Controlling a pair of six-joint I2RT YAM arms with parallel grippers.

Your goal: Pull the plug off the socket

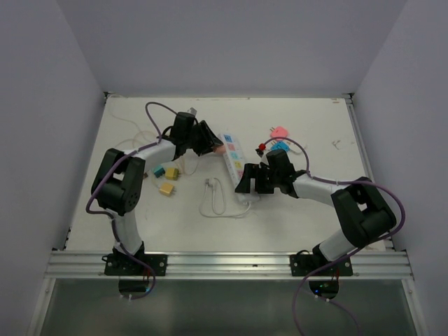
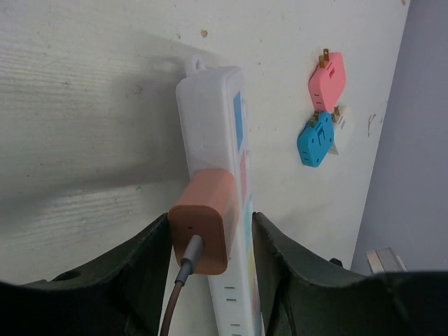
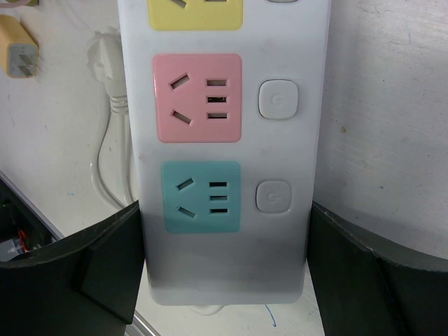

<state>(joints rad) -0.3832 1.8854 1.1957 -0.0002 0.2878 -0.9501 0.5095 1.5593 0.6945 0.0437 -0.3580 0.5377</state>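
Note:
The socket (image 1: 233, 159) is a long white power strip with pastel outlets, lying mid-table. An orange plug (image 2: 204, 218) with a brown cable sits in its far part. My left gripper (image 2: 211, 218) straddles the plug, open. Its left finger (image 2: 150, 266) touches the plug's side, and a narrow gap shows before the right finger (image 2: 280, 266). My right gripper (image 3: 224, 259) is shut on the socket's (image 3: 224, 105) near end, below the teal outlet, one finger pressed on each long side.
A pink adapter (image 2: 327, 80) and a blue adapter (image 2: 315, 138) lie right of the strip. Small yellow and teal adapters (image 1: 166, 188) lie to its left. The strip's white cord (image 1: 212, 203) loops towards the near edge. Walls enclose the table.

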